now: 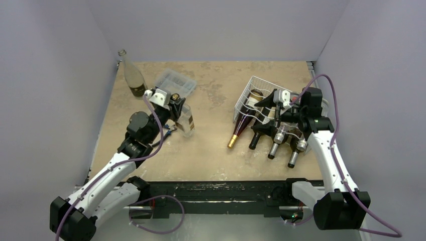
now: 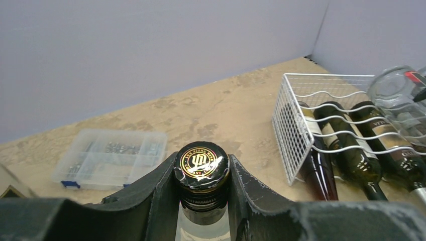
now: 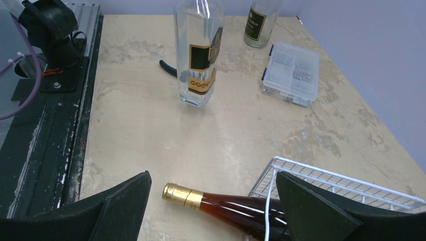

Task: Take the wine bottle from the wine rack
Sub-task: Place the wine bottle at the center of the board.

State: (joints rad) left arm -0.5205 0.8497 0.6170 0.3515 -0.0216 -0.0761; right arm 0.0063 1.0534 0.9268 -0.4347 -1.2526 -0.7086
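White wire marks the wine rack, which sits directly under the right gripper on the tan table. That gripper hangs over the rack with its jaws spread wide and nothing between them. In its wrist view, an amber wine bottle lies on its side just below the fingers. The bottle's gold-foiled neck pokes out past the rack's near corner, and its body rests in the wire. More dark bottles lie in the cradles beside it, under the same gripper, necks pointing toward the arm bases.

Well apart from the rack, the left gripper is clamped nearly closed on the neck of a clear bottle. The two black fingers press either side, just under the black cap with its gold emblem. The bottle is held upright above the table, off the rack, hanging straight down from the grip.

Seen from the left wrist, the rack lies ahead and to the right of the fingers. A small clear compartment box lies ahead and to their left. Beyond the box, in the far corner, another bottle stands upright, clear of both grippers.
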